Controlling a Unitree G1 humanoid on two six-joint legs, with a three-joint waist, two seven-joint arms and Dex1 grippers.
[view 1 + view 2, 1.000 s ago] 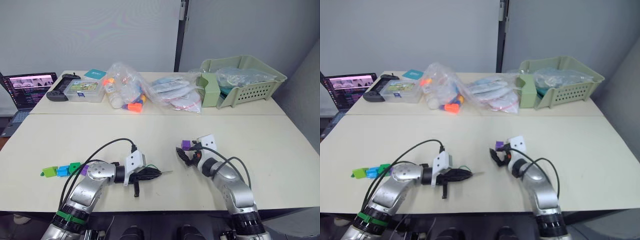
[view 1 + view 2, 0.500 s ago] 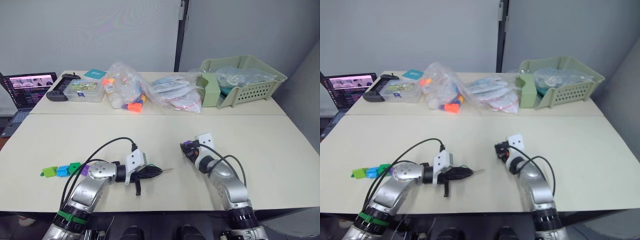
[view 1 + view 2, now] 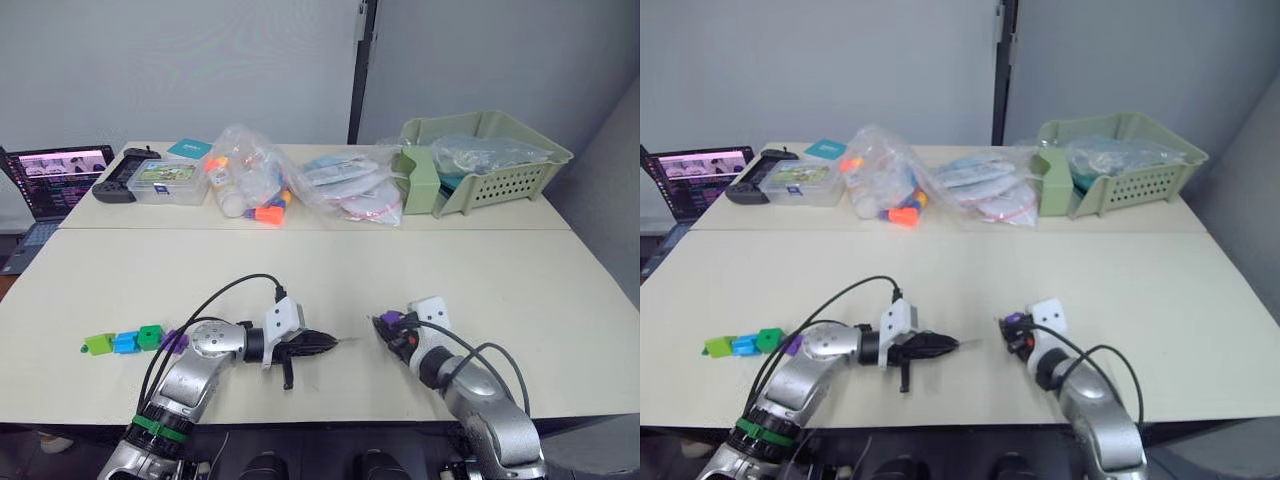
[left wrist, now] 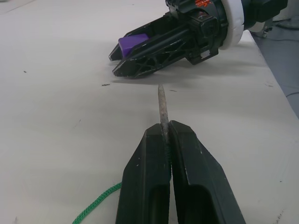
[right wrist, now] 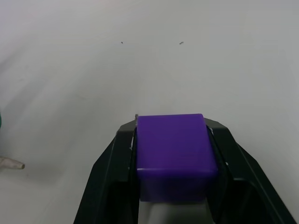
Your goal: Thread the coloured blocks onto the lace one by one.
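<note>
Now: needle tip and purple block face each other over the table

Low over the near edge of the cream table, the left gripper is clenched on the lace, its two black fingers pressed together around the stiff grey tip, which sticks out past them toward the other arm. Behind the fingers the green string trails off across the tabletop. Opposite it, the right gripper grasps a purple block squarely between its fingers; in the left wrist view that block shows near the front of the right gripper's fingers, which sit just above the surface. Needle tip and right gripper are near each other but apart, a strip of bare table showing between them.

Four more blocks lie in a short row well to the left: a lime green block, a blue block, a dark green block and a second purple block, touching or nearly so, with the purple one closest to the left arm.

At the far side stand a laptop, clear plastic bags and a pale green basket.
</note>
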